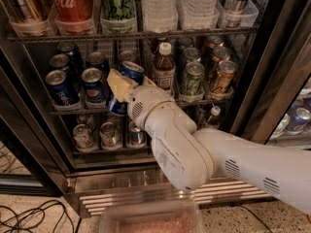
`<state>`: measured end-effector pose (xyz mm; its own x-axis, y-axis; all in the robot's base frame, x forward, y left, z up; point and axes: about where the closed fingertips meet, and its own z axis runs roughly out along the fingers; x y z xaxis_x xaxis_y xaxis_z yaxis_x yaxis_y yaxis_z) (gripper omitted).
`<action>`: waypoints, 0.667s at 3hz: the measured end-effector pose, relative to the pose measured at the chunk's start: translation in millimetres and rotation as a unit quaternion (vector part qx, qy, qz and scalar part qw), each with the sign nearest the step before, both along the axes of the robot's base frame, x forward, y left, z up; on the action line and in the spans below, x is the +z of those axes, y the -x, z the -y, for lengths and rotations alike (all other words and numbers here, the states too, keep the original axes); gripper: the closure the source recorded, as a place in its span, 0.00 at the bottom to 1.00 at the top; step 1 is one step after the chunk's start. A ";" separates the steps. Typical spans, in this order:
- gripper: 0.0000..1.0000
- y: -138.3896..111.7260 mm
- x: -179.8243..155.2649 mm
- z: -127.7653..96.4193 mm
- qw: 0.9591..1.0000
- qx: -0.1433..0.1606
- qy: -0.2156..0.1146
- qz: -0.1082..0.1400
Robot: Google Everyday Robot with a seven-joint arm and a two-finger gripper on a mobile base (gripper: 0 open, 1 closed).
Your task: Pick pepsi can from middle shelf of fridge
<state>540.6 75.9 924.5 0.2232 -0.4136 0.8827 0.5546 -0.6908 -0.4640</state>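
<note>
The fridge point(249, 89) stands open in the camera view. My gripper point(121, 85) reaches into the middle shelf point(73, 111), its tan fingers point(118, 83) closed around a blue pepsi can point(130, 71) that tilts to the right, its blue lower end point(116, 106) showing below the fingers. Several more blue Pepsi cans point(93, 85) stand just left of it. To the right stand a white-capped brown bottle point(164, 67), green-labelled cans point(192, 79) and bronze-coloured cans point(222, 76).
The upper rack holds a red Coca-Cola can point(73, 4), a green can and tall bottles. The lower rack holds silver-topped cans point(83, 136). Below is the ribbed steel base panel point(121, 198). A pinkish tray point(150, 220) lies at the bottom edge. Cables point(29, 217) lie on the floor at left.
</note>
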 end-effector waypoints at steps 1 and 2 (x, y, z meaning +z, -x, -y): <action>1.00 0.0 0.0 0.0 1.000 0.000 0.000 0.000; 1.00 0.0 0.0 0.0 1.000 0.000 0.000 0.000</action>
<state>540.6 75.9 924.5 0.2233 -0.4136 0.8826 0.5546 -0.6908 -0.4640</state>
